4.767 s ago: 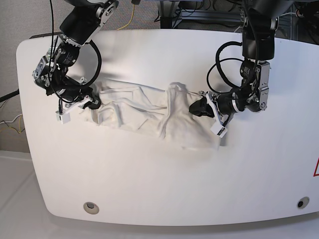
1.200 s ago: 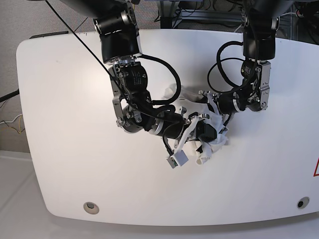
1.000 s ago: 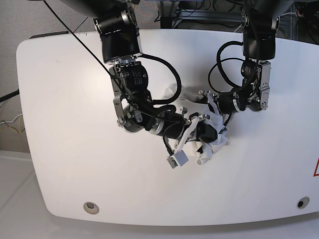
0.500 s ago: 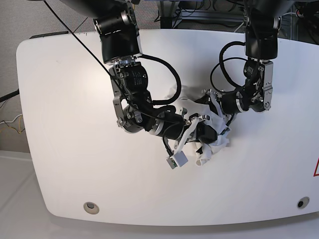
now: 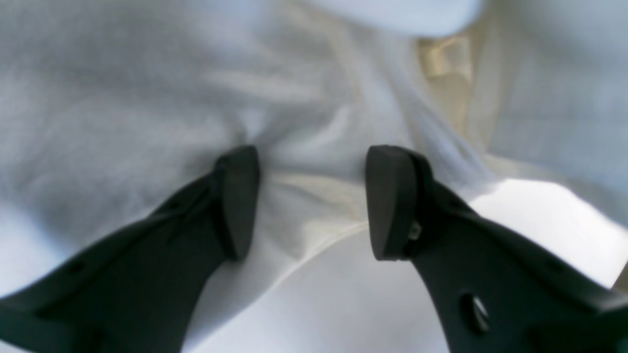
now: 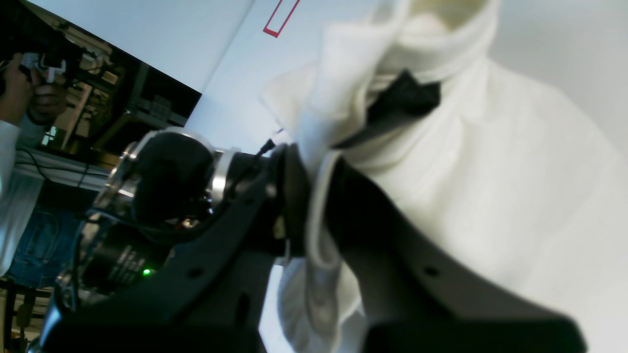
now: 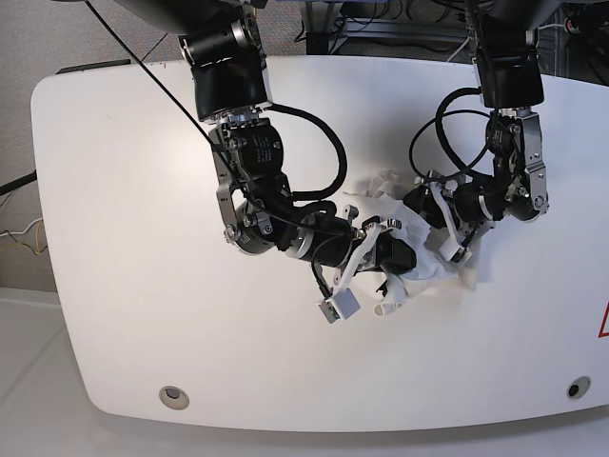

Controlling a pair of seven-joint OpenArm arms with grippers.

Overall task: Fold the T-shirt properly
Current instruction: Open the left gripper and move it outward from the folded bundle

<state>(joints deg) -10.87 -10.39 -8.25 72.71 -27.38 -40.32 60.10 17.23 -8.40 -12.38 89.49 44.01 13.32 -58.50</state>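
Start at the left of the base view, where your right gripper (image 7: 395,259) reaches across the white table (image 7: 114,286) toward the middle. Its jaws are pressed together on a folded edge of the T-shirt (image 7: 419,271); the right wrist view shows the white hem (image 6: 319,235) pinched between the two black fingers (image 6: 363,215), with a small black tag (image 6: 405,95) visible further up the cloth. Hold this grip firm and level, because it likely carries the folded half.

The T-shirt itself lies bunched in a small heap right of the table's centre, between the two arms. No chest print is visible from any view.

Move on to the right of the base view, where your left gripper (image 7: 447,233) sits at the heap's far side. The left wrist view shows its fingers (image 5: 387,206) standing apart, about halfway open, with cloth (image 5: 314,147) lying between and beyond them but not clamped. Treat this hand as free.

To do the step well, draw the free hand clear without snagging a layer. Lay the carried edge down flat and square. Release only once the cloth rests on the table. The heap looks crumpled, so expect smoothing work before the fold is neat.
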